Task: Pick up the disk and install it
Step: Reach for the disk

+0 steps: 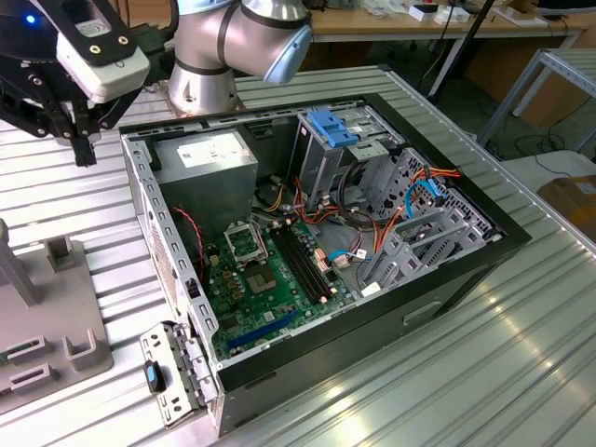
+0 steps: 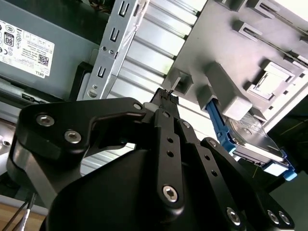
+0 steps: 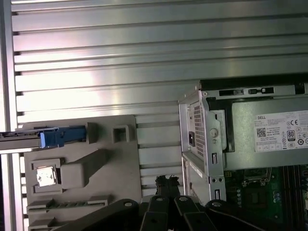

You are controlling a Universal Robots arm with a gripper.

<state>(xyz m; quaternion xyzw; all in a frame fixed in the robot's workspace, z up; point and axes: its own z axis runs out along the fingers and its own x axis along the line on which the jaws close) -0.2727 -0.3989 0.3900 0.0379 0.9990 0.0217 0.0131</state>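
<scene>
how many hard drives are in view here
1. The disk stands on edge in the grey fixture beside the computer case, as seen in both wrist views. More may be hidden inside the drive cage.

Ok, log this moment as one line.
claw: shut, empty, over table | disk: in grey fixture, unpicked | case: open

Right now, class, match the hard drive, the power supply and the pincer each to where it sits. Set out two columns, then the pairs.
1. silver-grey metal disk with blue rails
2. large grey power supply box
3. black pincer

A. inside the open black computer case
B. over the ribbed metal table, holding nothing
C. in the grey plastic stand

Pairs: 1-C, 2-A, 3-B.
</scene>
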